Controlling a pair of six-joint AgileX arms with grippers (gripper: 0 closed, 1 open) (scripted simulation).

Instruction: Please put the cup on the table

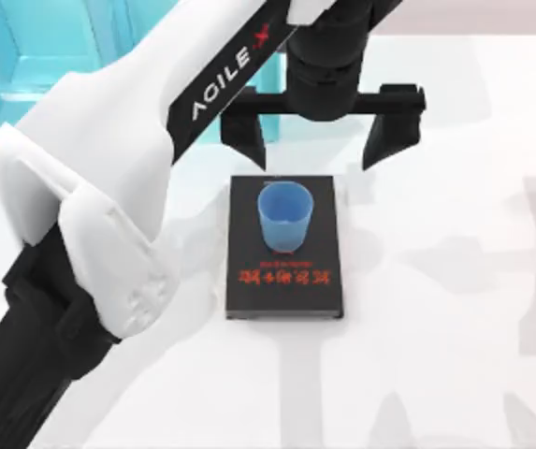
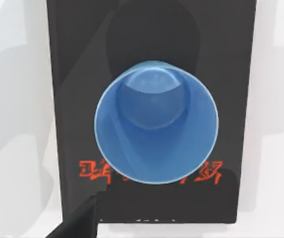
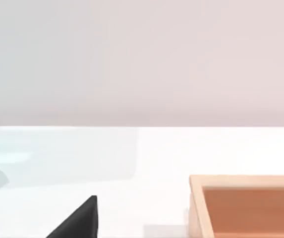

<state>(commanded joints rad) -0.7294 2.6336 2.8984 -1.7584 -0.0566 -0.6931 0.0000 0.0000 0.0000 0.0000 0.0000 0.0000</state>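
The cup (image 1: 285,217) stands upright on the black book (image 1: 285,295), on the book's 12 o'clock half, its mouth open upward. The book lies flat on the table (image 1: 455,374) near the middle of the top view, with red lettering (image 1: 283,277) running across it just at 6 o'clock of the cup.

The left gripper (image 1: 321,140) hangs above the table just beyond the book's far edge, at 12 o'clock of the cup. Its two black fingers (image 1: 249,136) are spread wide (wider than the book) and hold nothing; the cup is apart from both. The white left arm (image 1: 108,206) reaches in from 8 o'clock across the top view's left side.

In the left wrist view the cup (image 2: 156,129) is seen from above, the book (image 2: 72,99) beneath it.

A turquoise shelf (image 1: 24,47) sits at 10 o'clock of the table.

The right wrist view shows a black fingertip (image 3: 80,220) over the table (image 3: 82,163), beside an orange-brown tray (image 3: 246,203); I cannot tell how that gripper's fingers stand.
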